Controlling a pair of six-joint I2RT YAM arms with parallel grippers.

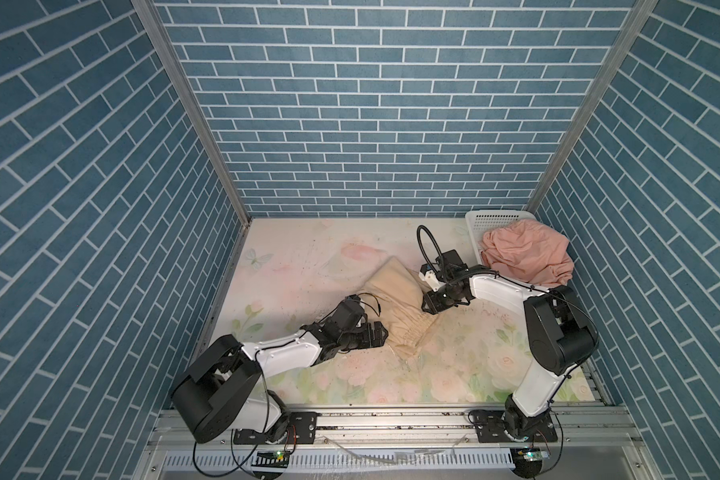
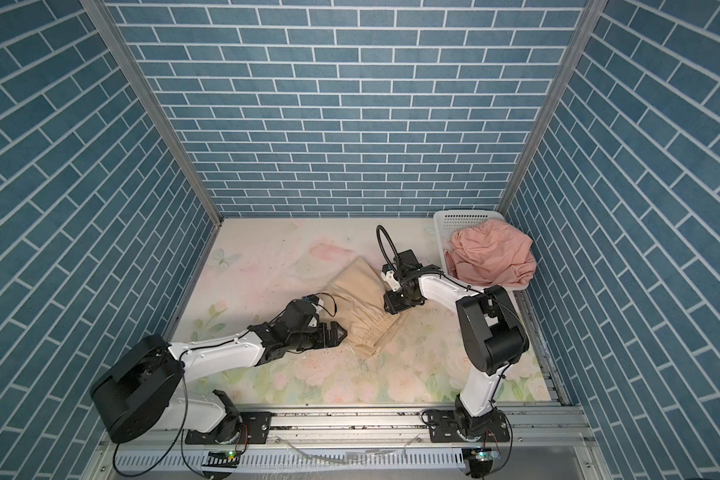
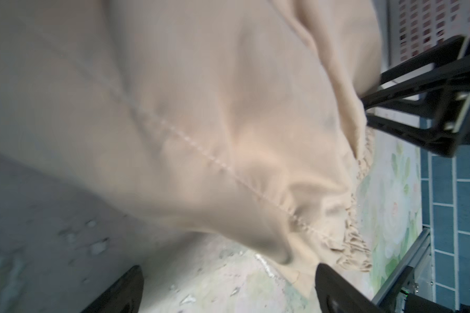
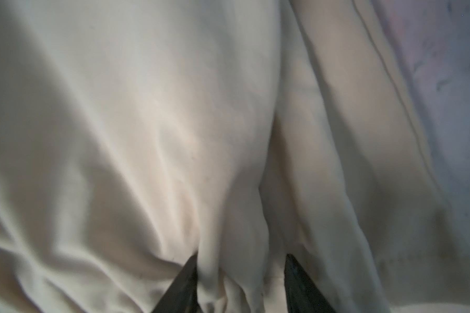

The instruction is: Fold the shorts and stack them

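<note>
Left gripper (image 1: 381, 333): jaws wide open, empty, beside the beige-tan cloth shorts' (image 1: 395, 299) gathered waist. Right gripper (image 4: 241, 257): jaws half-closed around a fold, can't tell if gripped.

Both top views look down from high onto the table (image 1: 308, 257); each wrist camera faces the beige shorts (image 4: 147, 122) very closely, perhaps almost touching.

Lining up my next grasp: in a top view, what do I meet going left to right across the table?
left gripper → beige shorts → right gripper → white basket, which holds the pink shorts
</note>
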